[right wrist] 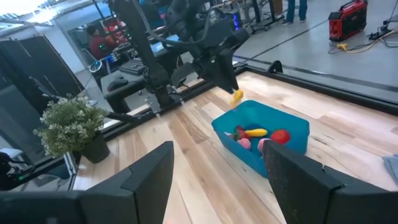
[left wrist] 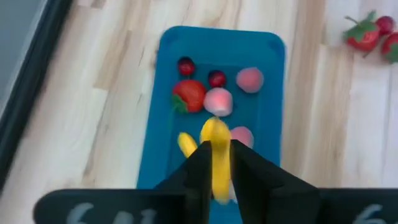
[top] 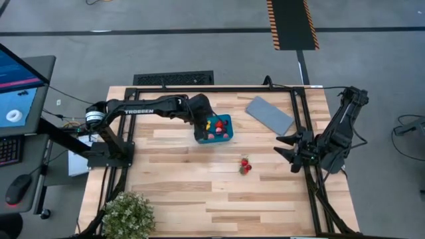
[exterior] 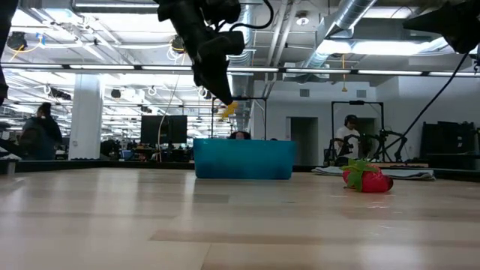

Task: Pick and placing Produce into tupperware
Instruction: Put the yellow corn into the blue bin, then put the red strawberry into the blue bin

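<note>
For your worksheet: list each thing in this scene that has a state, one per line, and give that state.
Left gripper: above the tupperware, fingers on a yellow piece.
Right gripper: open, empty, waiting at the table's right edge.
Tupperware: uncovered, partly filled with produce.
Grey cloth: lying flat on the table.
Strawberries: loose on the table, outside the tupperware.

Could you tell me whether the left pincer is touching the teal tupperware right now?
Apart. The low view shows the left pincer, holding a yellow piece, hanging above the tupperware with clear background between them.
</note>
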Controlling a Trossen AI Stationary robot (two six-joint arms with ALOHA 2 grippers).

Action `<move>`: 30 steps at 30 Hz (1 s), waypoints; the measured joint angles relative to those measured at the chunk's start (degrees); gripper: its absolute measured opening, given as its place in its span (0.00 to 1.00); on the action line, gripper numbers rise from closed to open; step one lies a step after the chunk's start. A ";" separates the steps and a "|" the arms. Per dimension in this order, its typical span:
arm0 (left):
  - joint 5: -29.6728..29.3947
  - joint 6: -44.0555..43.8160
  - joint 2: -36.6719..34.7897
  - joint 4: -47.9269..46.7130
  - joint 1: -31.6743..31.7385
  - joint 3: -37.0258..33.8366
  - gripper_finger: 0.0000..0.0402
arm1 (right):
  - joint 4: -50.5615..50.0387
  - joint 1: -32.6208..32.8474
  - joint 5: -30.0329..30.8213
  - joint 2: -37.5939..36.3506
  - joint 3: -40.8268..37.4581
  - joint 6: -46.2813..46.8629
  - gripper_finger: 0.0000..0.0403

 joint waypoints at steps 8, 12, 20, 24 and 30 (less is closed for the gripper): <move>2.10 -0.57 0.00 0.14 -0.11 0.00 0.24 | 0.04 0.00 0.00 0.27 0.00 0.11 0.67; 2.68 -1.33 0.00 -0.03 -0.92 0.00 0.26 | 0.12 0.00 -0.17 0.54 0.00 1.09 0.67; 8.64 -4.23 -2.51 3.90 -8.62 0.52 0.27 | 1.69 -1.32 -3.45 3.89 0.00 1.12 0.67; 7.07 -5.68 -4.63 6.66 -13.87 0.55 0.27 | 1.65 -5.39 -10.22 7.28 -0.04 1.80 0.67; -0.42 -6.79 -8.38 7.81 -21.15 0.55 0.27 | 4.64 -13.54 -19.50 14.06 -0.07 -0.46 0.67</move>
